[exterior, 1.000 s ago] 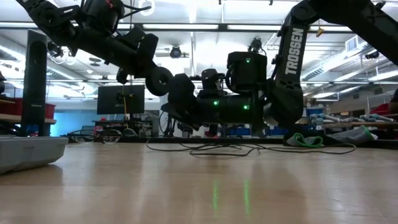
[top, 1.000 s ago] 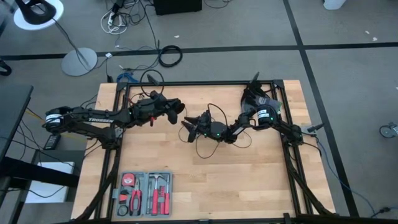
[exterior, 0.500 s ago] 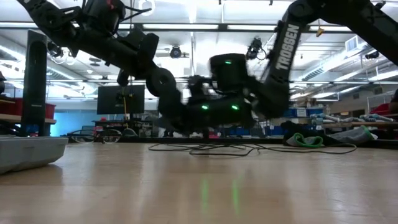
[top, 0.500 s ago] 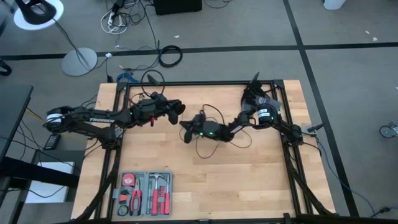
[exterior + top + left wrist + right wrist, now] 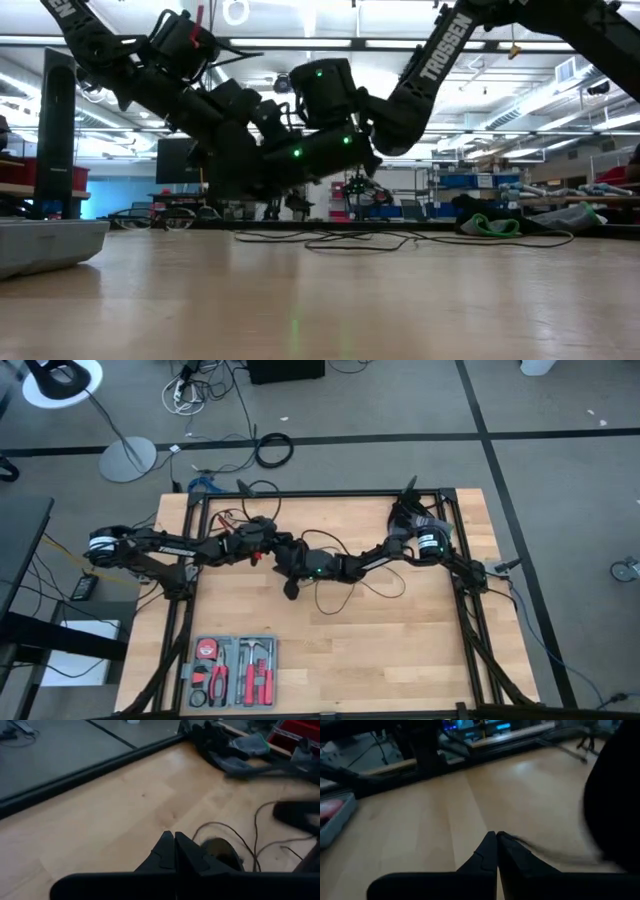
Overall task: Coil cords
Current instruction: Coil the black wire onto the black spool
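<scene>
1. The cord [image 5: 345, 582] lies in loose loops on the worktop [image 5: 400, 650] near its middle, beside and under the two meeting arms; in the low view it runs as a flat tangle along the wood [image 5: 330, 240]. A dark round shape that is part of the right gripper sits just ahead of the left jaws in the left wrist view.
2. The left gripper [image 5: 174, 849] has its jaws pressed together with nothing visible between them. If it pushes on toward the loops like this, it would likely nudge the cord and not catch it.
3. The right gripper [image 5: 496, 847] also has its jaws together. A thin dark streak crosses the wood right at their tips, but I cannot tell whether the cord is pinched or merely lying beside them (the streak is blurred). A lift on a missed pinch would leave the coil as it is.
4. Both wrists are crowded into one spot near the worktop's middle [image 5: 290, 560], so a careless sweep risks arm striking arm, or a loop snagging on a wrist and being dragged out of shape.
5. The tool tray [image 5: 232, 670] at the near edge is well apart and seems at no risk.
</scene>
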You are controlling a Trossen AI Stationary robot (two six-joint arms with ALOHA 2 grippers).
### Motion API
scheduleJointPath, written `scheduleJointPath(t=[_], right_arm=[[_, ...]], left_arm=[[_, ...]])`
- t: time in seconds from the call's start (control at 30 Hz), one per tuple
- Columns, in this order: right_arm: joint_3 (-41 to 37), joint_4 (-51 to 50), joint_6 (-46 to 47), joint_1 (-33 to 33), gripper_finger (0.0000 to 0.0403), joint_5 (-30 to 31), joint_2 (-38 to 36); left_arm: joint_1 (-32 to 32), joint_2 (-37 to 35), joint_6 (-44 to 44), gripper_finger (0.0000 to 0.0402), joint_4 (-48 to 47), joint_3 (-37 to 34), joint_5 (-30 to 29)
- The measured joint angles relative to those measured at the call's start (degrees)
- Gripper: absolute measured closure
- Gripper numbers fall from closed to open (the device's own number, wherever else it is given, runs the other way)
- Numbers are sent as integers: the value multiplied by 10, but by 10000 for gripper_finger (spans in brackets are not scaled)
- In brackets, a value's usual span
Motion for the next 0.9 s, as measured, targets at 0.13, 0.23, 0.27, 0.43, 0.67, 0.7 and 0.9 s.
scheduleJointPath(t=[0.13, 0.23, 0.27, 0.43, 0.67, 0.7, 0.9], right_arm=[[-4, -23, -37, -3, 402, -7, -23], [-4, -66, -49, -4, 403, -8, -46], [-4, -78, -55, -4, 403, -3, -51], [-4, -131, -76, -6, 403, 0, -70], [-4, -190, -82, -11, 403, -38, -89], [-3, -198, -82, -11, 403, -39, -92], [0, -215, -82, -14, 403, -49, -118]], left_arm=[[-1, 0, -1, 401, -20, 0, 13], [-2, -1, 7, 401, -22, 2, 17], [-2, -1, 8, 401, -21, 2, 16], [-2, 0, 11, 401, -30, 2, 23], [-1, 1, 13, 401, -61, 1, 25], [-1, 1, 18, 401, -62, 1, 25], [0, 5, 50, 401, -86, -1, 37]])
